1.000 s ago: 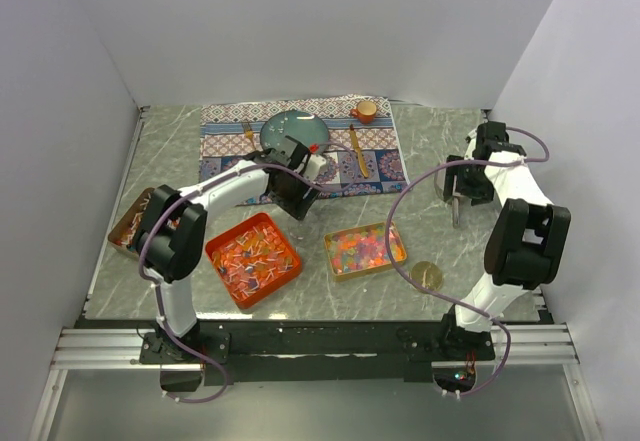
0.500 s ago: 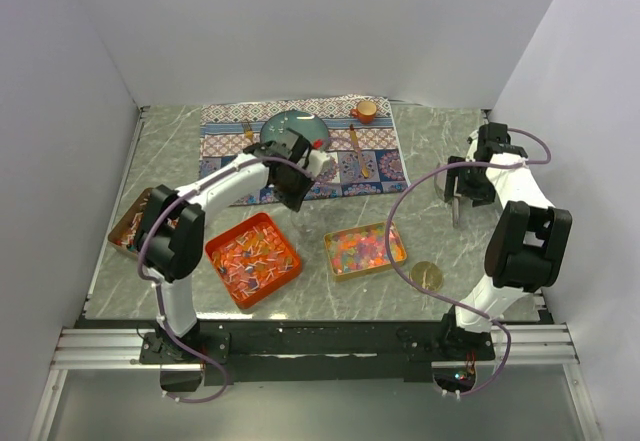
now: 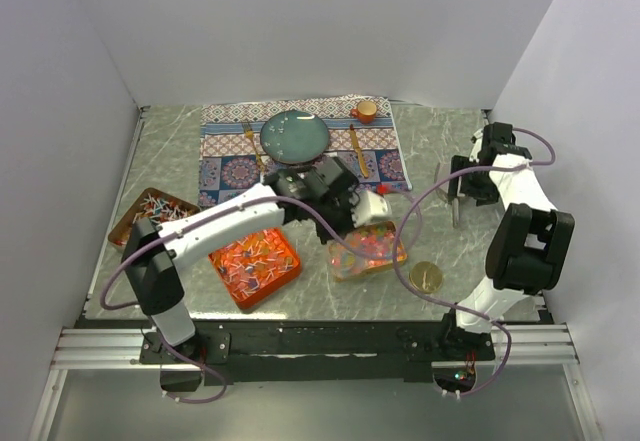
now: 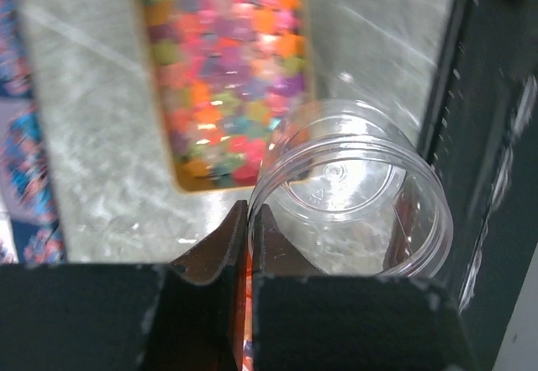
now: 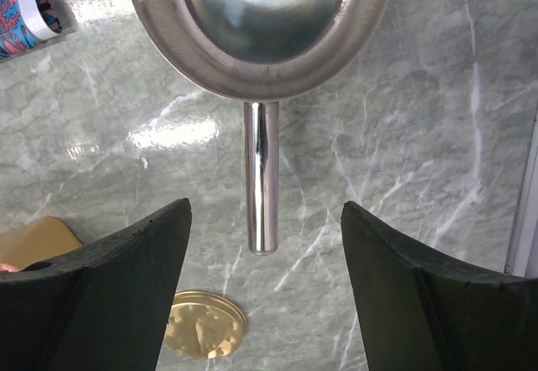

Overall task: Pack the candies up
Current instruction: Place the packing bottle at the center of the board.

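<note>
My left gripper (image 4: pixel 250 211) is shut on the rim of a clear empty plastic jar (image 4: pixel 353 188), one finger inside the wall and one outside. In the top view the left gripper (image 3: pixel 352 209) holds the jar (image 3: pixel 373 207) above the left end of the tray of pastel candies (image 3: pixel 366 249), which also show in the left wrist view (image 4: pixel 231 76). Orange-red candies (image 3: pixel 252 261) fill an orange tray, and red-white-blue candies (image 3: pixel 160 207) lie in a metal tray at the left. My right gripper (image 5: pixel 265 213) stands open, its fingers either side of the handle of the silver scoop (image 5: pixel 261 18).
A gold lid (image 3: pixel 426 277) lies near the table's front, right of the pastel tray. A patterned placemat (image 3: pixel 225 146) at the back carries a teal plate (image 3: pixel 295 134), a small cup (image 3: pixel 366 111) and cutlery. White walls close in both sides.
The left gripper shut on the jar at the placemat's near edge and swung right with it to the pastel tray. The right arm barely moved.
</note>
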Controlling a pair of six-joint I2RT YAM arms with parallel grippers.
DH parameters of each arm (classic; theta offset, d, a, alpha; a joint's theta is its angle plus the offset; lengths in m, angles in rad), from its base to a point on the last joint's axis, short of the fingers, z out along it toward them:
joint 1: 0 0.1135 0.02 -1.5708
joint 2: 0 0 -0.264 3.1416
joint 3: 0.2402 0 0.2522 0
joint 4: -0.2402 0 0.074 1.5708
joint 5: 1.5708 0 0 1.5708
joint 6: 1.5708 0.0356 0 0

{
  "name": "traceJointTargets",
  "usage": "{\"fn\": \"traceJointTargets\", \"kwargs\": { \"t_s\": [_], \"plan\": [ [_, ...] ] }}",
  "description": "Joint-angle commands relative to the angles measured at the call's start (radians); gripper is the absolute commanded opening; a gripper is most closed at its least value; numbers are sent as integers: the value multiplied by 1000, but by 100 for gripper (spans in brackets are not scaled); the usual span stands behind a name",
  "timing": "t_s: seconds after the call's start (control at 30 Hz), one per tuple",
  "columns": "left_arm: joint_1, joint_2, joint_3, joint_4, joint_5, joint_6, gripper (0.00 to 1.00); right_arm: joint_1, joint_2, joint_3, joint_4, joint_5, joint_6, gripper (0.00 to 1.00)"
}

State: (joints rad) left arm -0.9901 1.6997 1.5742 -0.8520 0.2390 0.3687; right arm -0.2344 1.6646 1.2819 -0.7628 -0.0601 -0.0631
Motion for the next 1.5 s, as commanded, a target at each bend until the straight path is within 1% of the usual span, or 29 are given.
{"fn": "traceJointTargets", "kwargs": {
  "t_s": [0.0,0.17,0.27,0.33,0.53,0.63,0.73,0.83,0.87,0.93,0.97,1.0,1.07,1.1,1.13,1.17,1.23,1.27,1.3,1.33,1.37,1.4,1.43,1.47],
  "plan": [
    [-88,79,53,-74,-6,127,1,-9,-75,25,0,11,-17,79],
    [-166,163,69,-67,0,64,1,-13,-120,40,-9,-3,-18,79],
    [-189,181,53,-21,-9,12,1,-22,-141,39,-10,-14,-7,79],
    [-196,204,40,10,-58,-5,1,-31,-144,43,-16,-38,12,79],
    [-197,207,-29,108,-107,-43,2,-45,-140,62,-13,-70,37,79],
    [-202,219,-49,131,-141,-51,10,-52,-132,71,-12,-70,37,79],
    [-202,224,-54,128,-132,-50,23,-54,-135,79,-17,-70,34,79],
    [-200,218,-45,126,-101,-31,48,-56,-135,82,-17,-70,29,79],
    [-197,206,-42,129,-92,-28,58,-56,-135,82,-20,-69,29,79],
    [-191,190,-7,142,-90,-31,65,-57,-138,88,-26,-67,28,79],
    [-179,181,25,128,-84,-36,67,-57,-140,91,-36,-64,25,79],
    [-170,172,96,105,-78,-45,70,-57,-144,103,-41,-64,23,79],
    [-144,137,165,79,-67,-54,75,-57,-150,114,-52,-58,19,79],
    [-133,123,220,53,-54,-51,76,-57,-152,122,-53,-55,17,80],
    [-108,103,236,45,-53,-53,78,-59,-151,125,-55,-53,17,80],
    [-95,59,242,45,-59,-59,78,-59,-151,128,-56,-55,17,80],
    [-38,5,199,54,-90,-79,77,-59,-149,126,-52,-56,20,80],
    [-15,-53,172,51,-96,-82,75,-59,-149,125,-47,-55,25,80],
    [8,-83,97,51,-99,-86,75,-59,-147,125,-46,-61,26,80],
    [63,-110,51,53,-107,-114,75,-59,-149,123,-46,-66,28,80],
    [92,-154,17,38,-104,-122,75,-59,-147,123,-47,-67,31,80],
    [123,-173,-53,28,-110,-132,75,-59,-150,122,-47,-72,31,80],
    [184,-193,-90,24,-121,-152,74,-57,-151,117,-46,-73,31,80],
    [217,-236,-130,28,-124,-154,74,-59,-152,109,-43,-73,31,80]
  ]
}}
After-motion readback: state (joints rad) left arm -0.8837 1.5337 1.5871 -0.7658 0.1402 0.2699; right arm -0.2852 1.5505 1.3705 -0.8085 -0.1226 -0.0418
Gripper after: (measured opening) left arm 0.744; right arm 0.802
